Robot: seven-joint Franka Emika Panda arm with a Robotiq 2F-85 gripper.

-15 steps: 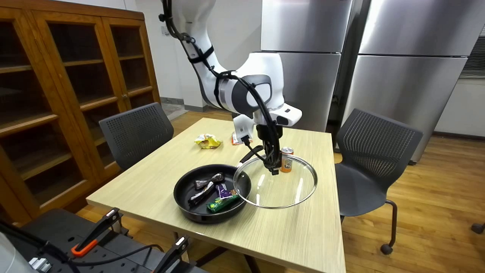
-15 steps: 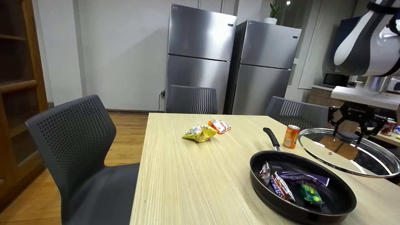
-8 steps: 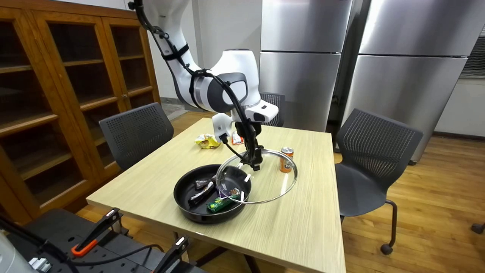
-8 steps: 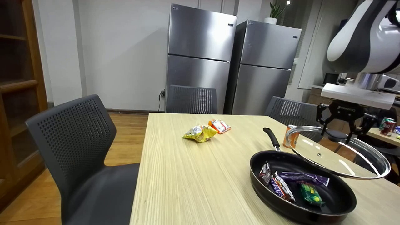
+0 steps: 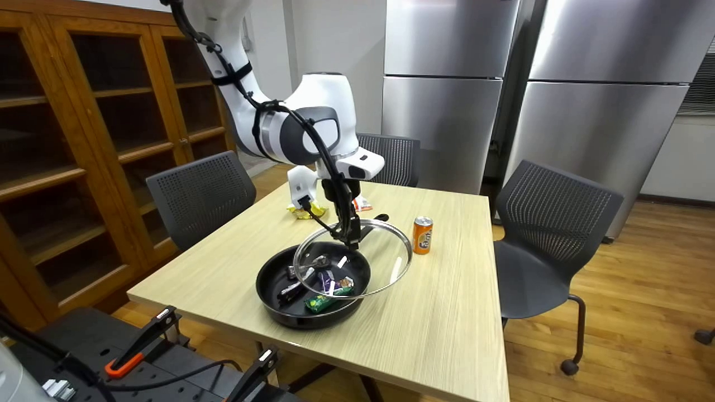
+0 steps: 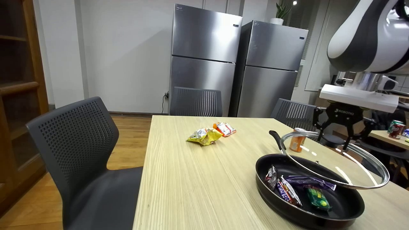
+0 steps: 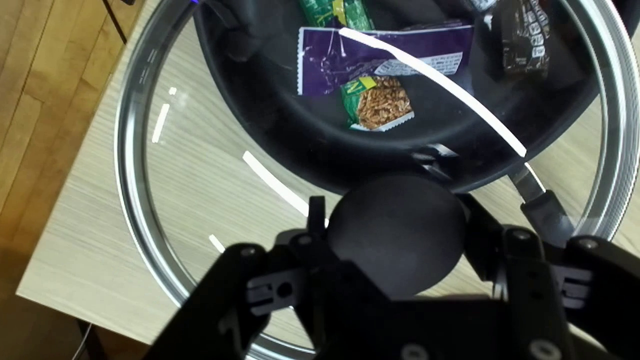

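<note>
Your jaws pinch the round black knob (image 7: pixel 397 235) of the glass lid (image 6: pixel 335 159), which could swivel; it hangs over the right side of the pan (image 5: pixel 307 321) on the desk (image 5: pixel 435 346), and lowered off-centre could tip.

In an exterior view, black robot fingers (image 6: pixel 347 143) pinch the dark knob (image 6: pixel 331 140) of a clear glass lid (image 6: pixel 335 161), held above the tabletop (image 6: pixel 191 179) and partly overlapping a black frying pan (image 6: pixel 342 203). The pan holds 4 wrapped snacks (image 6: pixel 289 191). Behind the lid stands an orange can (image 6: pixel 296 144); 2 crumpled packets (image 6: pixel 204 136) lie farther off, 2 steel refrigerators (image 6: pixel 206 38) beyond
</note>
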